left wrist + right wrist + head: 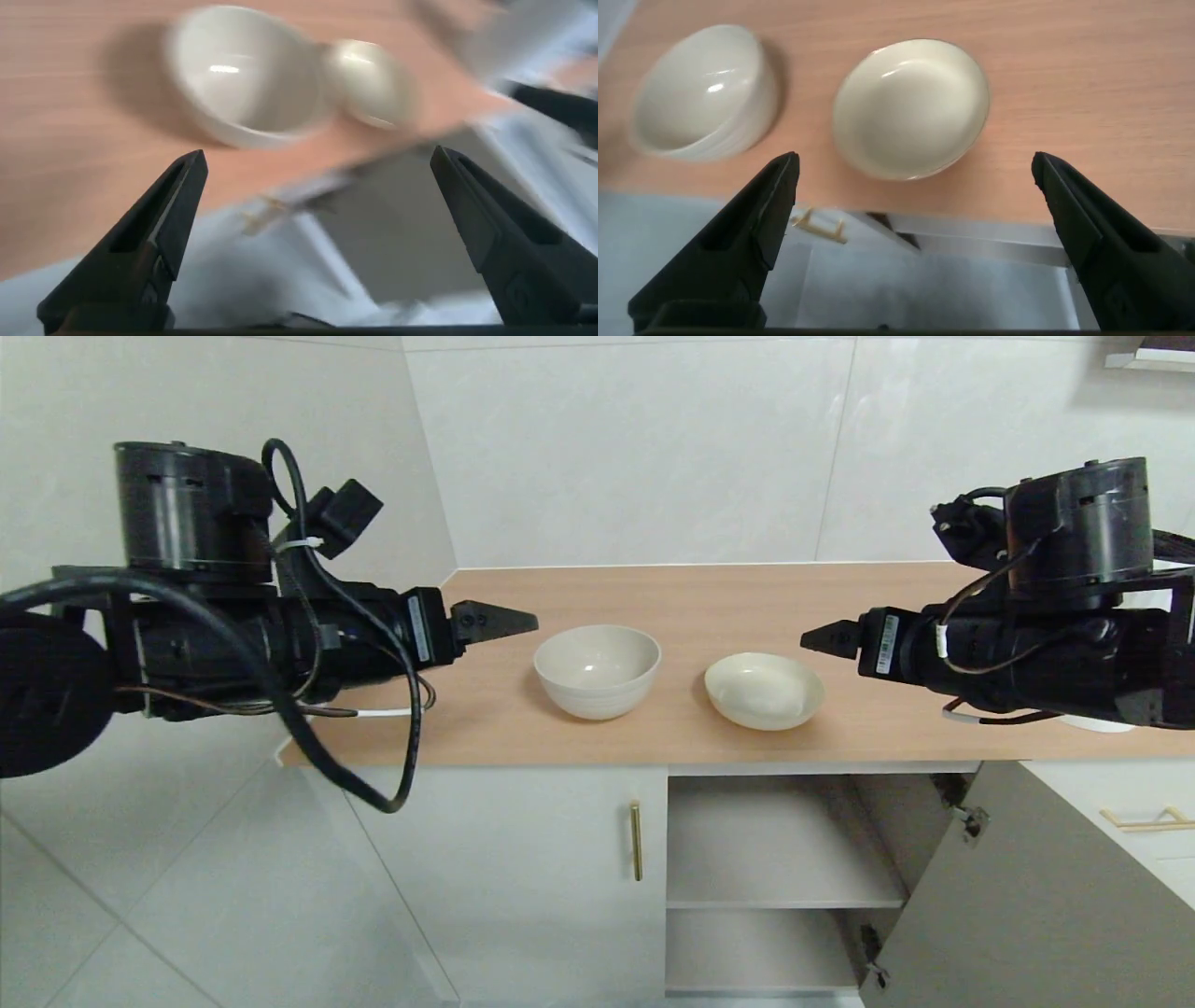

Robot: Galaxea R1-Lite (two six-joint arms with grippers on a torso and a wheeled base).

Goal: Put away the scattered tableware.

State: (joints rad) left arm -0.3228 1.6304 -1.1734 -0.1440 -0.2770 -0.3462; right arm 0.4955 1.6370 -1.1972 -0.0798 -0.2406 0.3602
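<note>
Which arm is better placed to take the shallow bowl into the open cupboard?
Right. The right gripper hovers beside the shallow bowl, jaws open, with the open cupboard just below; the deep bowl lies between it and the left gripper.

**Pale crockery on tan wood**

The deep off-white ceramic bowl [597, 670] is a cool shade, the shallow cream ceramic dish [765, 690] slightly yellower (both plain and glossy). The long wooden countertop [728, 602] is light tan with faint grain; the slim metal cabinet handle [636, 841] is gold.
</note>
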